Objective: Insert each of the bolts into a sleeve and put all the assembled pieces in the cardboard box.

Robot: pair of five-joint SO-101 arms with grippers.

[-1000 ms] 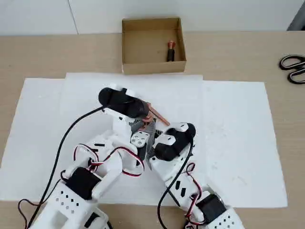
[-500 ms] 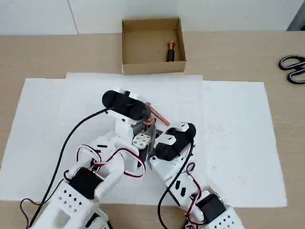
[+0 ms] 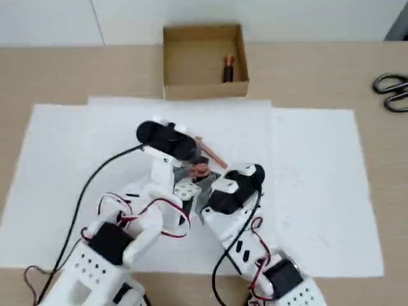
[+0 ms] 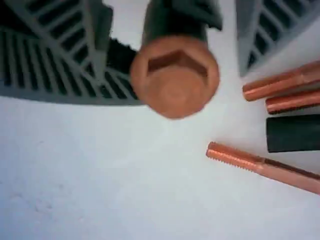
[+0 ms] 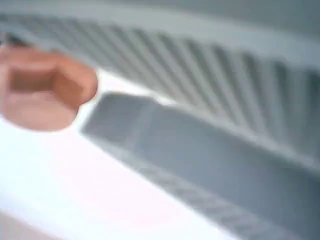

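Both arms meet mid-paper (image 3: 306, 166), on the near side of the cardboard box (image 3: 171, 64). The left gripper (image 3: 189, 171) and right gripper (image 3: 206, 181) are packed tight together. A copper bolt head (image 4: 175, 77) sits end-on between them. The black sleeve (image 4: 181, 19) behind it is mostly cut off.

Grip state can't be told for either gripper: arm bodies cover the contact from above, and the right wrist view is a blur.

Loose bolts (image 4: 260, 167) and a spare sleeve (image 4: 292, 132) lie on the paper nearby, all clipped by the frame edge. One assembled piece (image 3: 227, 69) lies by the box's right wall. Scissors (image 3: 390, 89) sit far right, partly cut off.
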